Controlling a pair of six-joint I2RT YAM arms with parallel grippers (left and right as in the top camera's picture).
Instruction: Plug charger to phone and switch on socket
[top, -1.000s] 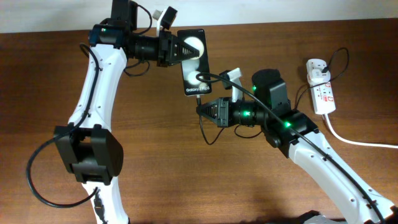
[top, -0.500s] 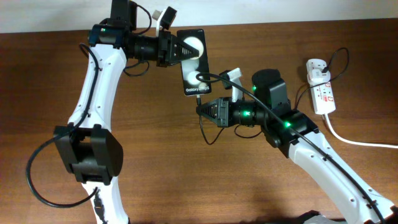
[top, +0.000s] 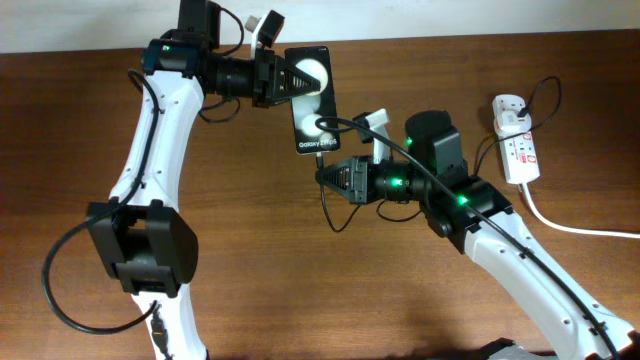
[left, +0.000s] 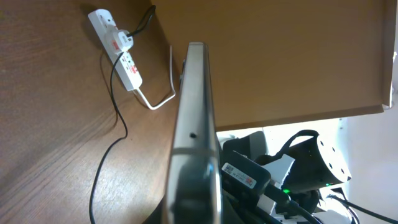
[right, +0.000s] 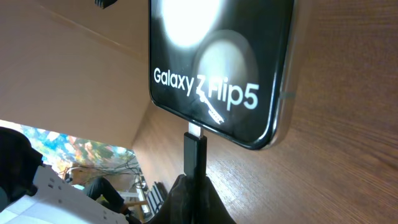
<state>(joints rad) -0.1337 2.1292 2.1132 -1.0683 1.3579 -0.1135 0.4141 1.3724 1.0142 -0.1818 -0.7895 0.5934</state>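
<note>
The black phone with two white round shapes is held up above the table's upper middle, and my left gripper is shut on its far end. The left wrist view shows the phone edge-on. My right gripper is shut on the charger's black connector, whose tip sits at the phone's lower edge port. The thin black charger cable runs right to a white adapter plugged in the white socket strip. The socket also shows in the left wrist view.
The socket's thick white cord trails off to the right edge. A loop of black cable hangs below my right gripper. My left arm's base stands at the lower left.
</note>
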